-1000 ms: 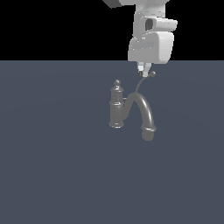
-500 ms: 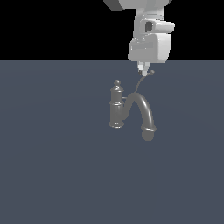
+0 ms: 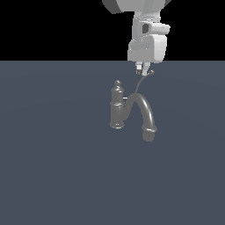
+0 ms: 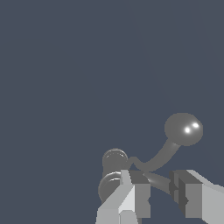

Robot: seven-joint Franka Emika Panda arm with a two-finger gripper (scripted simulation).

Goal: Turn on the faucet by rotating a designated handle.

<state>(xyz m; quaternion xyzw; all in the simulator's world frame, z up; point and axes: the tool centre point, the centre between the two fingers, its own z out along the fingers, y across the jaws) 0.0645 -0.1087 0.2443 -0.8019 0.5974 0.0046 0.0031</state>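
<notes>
The grey faucet [image 3: 117, 108] stands upright on the dark floor, its knob finial on top and its thick arched spout [image 3: 147, 113] bending towards the exterior view's right. The thin curved handle [image 3: 141, 82] rises from the column to a small ball tip [image 3: 151, 73]. My gripper [image 3: 143, 69] hangs just above the handle, beside the ball tip. In the wrist view the gripper [image 4: 159, 189] has its fingers [image 4: 133, 192] a little apart. The handle's lever [image 4: 162, 154] passes just beyond their tips, and the ball tip [image 4: 183, 129] lies beyond the fingertips.
The faucet stands alone on a flat dark grey floor [image 3: 52, 167]. Its column top [image 4: 114, 161] shows close beside one finger in the wrist view.
The arm has shifted only slightly above the handle. The handle has shifted slightly, and the rest of the faucet looks unchanged.
</notes>
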